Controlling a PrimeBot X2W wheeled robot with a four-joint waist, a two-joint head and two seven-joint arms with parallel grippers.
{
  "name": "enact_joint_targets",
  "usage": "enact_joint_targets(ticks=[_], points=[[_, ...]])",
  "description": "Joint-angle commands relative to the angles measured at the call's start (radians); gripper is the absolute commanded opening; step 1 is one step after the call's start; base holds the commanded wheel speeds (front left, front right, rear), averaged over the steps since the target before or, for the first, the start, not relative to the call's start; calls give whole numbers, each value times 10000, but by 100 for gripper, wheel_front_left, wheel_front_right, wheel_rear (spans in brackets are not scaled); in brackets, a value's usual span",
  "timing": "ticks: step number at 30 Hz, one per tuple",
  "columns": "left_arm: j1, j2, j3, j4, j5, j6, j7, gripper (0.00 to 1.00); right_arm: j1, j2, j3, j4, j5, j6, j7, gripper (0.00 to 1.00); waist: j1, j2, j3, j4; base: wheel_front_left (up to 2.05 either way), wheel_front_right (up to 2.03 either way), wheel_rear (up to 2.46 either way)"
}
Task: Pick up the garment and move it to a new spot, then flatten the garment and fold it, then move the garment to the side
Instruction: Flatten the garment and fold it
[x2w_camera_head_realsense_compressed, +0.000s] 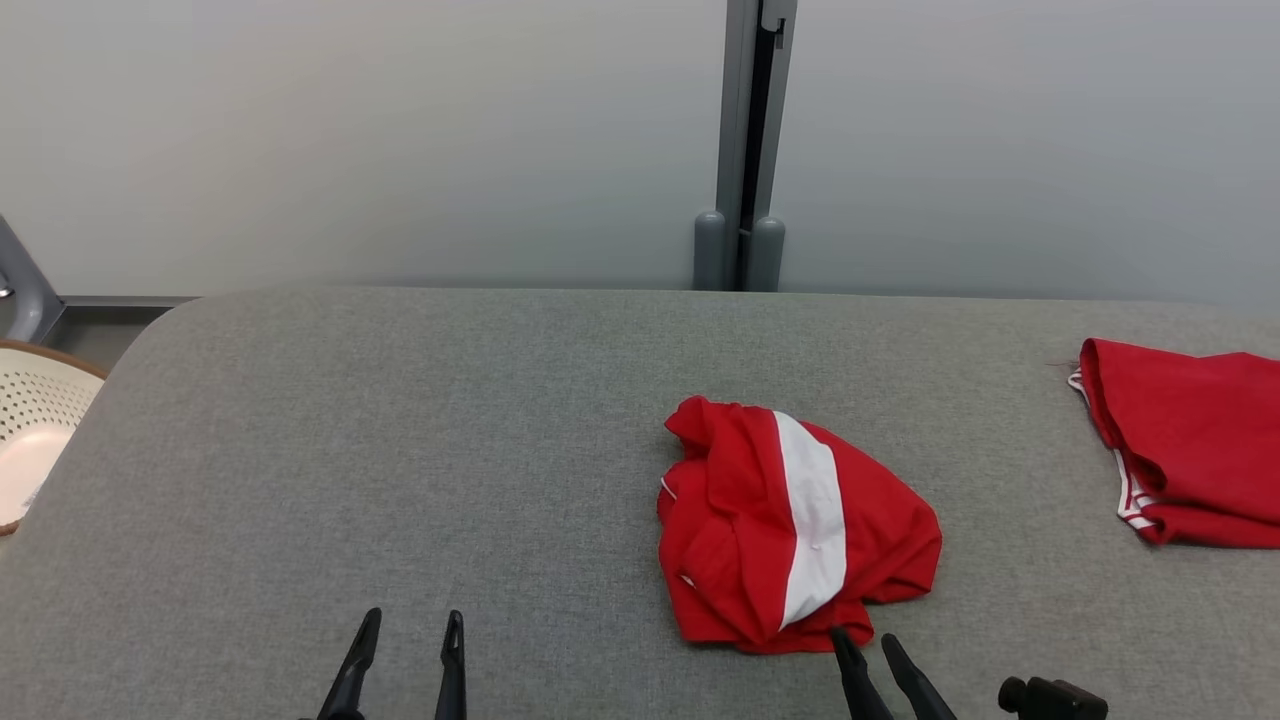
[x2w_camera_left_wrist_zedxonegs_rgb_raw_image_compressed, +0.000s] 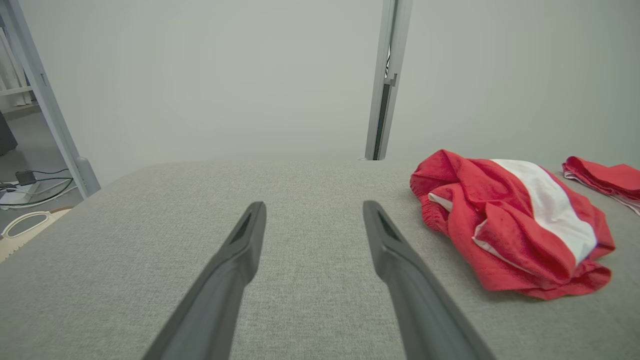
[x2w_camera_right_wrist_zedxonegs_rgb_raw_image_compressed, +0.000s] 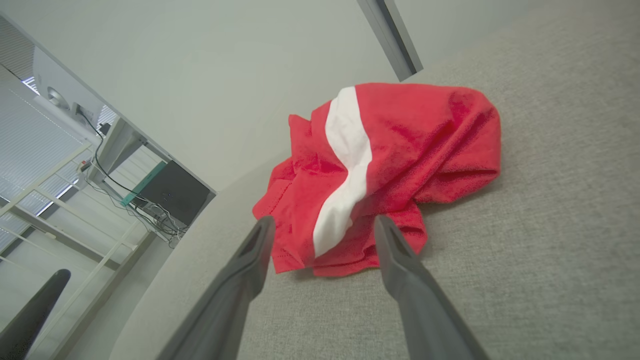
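A crumpled red garment (x2w_camera_head_realsense_compressed: 790, 525) with a broad white stripe lies bunched on the grey table (x2w_camera_head_realsense_compressed: 450, 450), right of centre. My right gripper (x2w_camera_head_realsense_compressed: 862, 641) is open, its tips just at the garment's near edge; in the right wrist view the garment (x2w_camera_right_wrist_zedxonegs_rgb_raw_image_compressed: 380, 170) sits right beyond the spread fingers (x2w_camera_right_wrist_zedxonegs_rgb_raw_image_compressed: 260, 240), nothing between them. My left gripper (x2w_camera_head_realsense_compressed: 410, 622) is open near the front edge, well to the left of the garment. The left wrist view shows the gripper (x2w_camera_left_wrist_zedxonegs_rgb_raw_image_compressed: 314, 210) over bare table, the garment (x2w_camera_left_wrist_zedxonegs_rgb_raw_image_compressed: 510, 225) off to its right.
A second red garment (x2w_camera_head_realsense_compressed: 1190, 440) with white trim lies folded at the table's right edge. A perforated cream basket (x2w_camera_head_realsense_compressed: 30, 430) stands beyond the table's left end. A grey post (x2w_camera_head_realsense_compressed: 745, 150) rises behind the far edge against a pale wall. A dark knob (x2w_camera_head_realsense_compressed: 1050, 697) sits at the lower right.
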Motion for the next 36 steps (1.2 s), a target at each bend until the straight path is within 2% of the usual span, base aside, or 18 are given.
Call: enact_joint_targets(ticks=[1,2,10,14,15,16,17,23,27,31,36], points=[[-220,26,-66,28,158,19,4,100,-432,-227,301,391,571,-3,-2,100,-1,0,144,161,0,0,0],[-220,26,-66,28,158,19,4,100,-432,-227,301,391,571,-3,-2,100,-1,0,144,161,0,0,0],[-500,29,-476,48,435,-135,4,100,-1828,-835,1675,1202,3087,-3,102,100,-1,0,748,600,0,0,0],[-731,26,-665,26,295,-167,4,100,-2614,-1127,2191,1523,3669,-3,104,100,-1,0,1234,776,0,0,0],[-805,29,-702,35,262,-148,5,100,-2793,-1179,2332,1564,3772,-3,92,97,-1,0,1348,806,0,0,0],[-898,31,-728,35,224,-130,4,100,-3002,-1257,2548,1559,3790,-3,85,40,-1,0,1453,827,0,0,0],[-985,28,-764,24,161,-130,4,100,-3234,-1359,2730,1529,3725,-3,66,0,-1,0,1554,846,0,0,0],[-1368,29,-842,85,6,-192,4,100,-4490,-1645,3227,922,2788,-3,-23,0,-1,0,1842,788,0,0,0],[-1484,31,-815,203,129,-222,4,100,-4689,-1805,3789,-279,2110,-3,-19,0,-1,0,1683,668,0,0,0],[-1431,26,-796,188,195,-229,4,100,-4248,-2874,4890,-1034,1450,-3,-12,0,-1,0,1596,587,0,0,0],[-1274,27,-512,96,345,-312,4,100,-3327,-5086,5397,-1885,1072,-3,901,0,-1,0,1792,223,0,0,0]])
